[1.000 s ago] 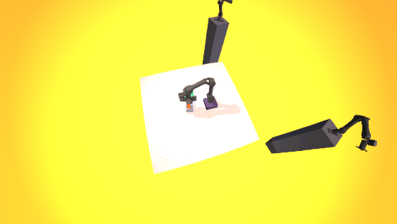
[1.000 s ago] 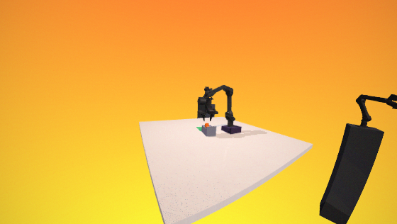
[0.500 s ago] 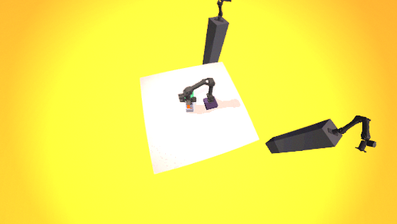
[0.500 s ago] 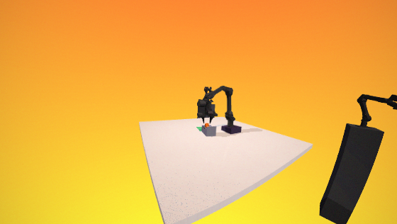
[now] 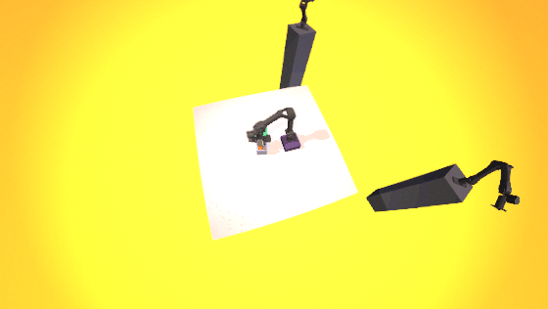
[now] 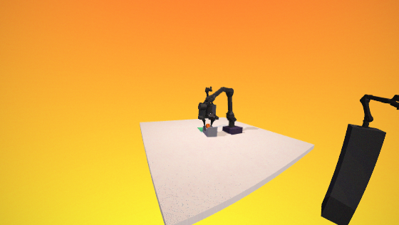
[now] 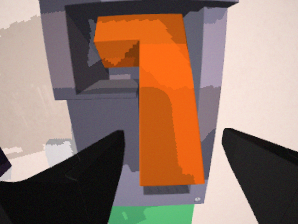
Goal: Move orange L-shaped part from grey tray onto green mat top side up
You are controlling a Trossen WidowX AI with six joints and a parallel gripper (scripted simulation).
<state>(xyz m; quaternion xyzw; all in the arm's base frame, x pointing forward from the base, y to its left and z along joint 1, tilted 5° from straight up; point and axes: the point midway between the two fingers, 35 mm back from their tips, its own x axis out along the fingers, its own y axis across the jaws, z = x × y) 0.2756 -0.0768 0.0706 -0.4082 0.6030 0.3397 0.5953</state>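
Note:
The orange L-shaped part [image 5: 260, 147] [image 6: 207, 125] [image 7: 160, 60] is tipped in the grey tray [image 5: 262, 153] [image 6: 212, 132] [image 7: 102, 120]. Its L-shaped end is down in the pocket at the top of the wrist view; its straight end is raised, with a dark strip of pocket showing past it. My gripper [image 6: 209, 124] [image 7: 173, 136] is open, its fingers on either side of the straight arm with a gap at each side. The green mat [image 5: 265, 133] [image 6: 200, 129] [image 7: 172, 215] lies beyond the tray's edge near the raised end, partly hidden.
The arm stands on a purple base [image 5: 291, 143] [image 6: 233, 130] beside the tray. The white table [image 5: 274, 196] [image 6: 228, 171] carries them. Two more arms stand on dark pillars [image 5: 297, 54] [image 5: 421, 191] off the table; one pillar [image 6: 353, 171] shows at the right of the exterior view.

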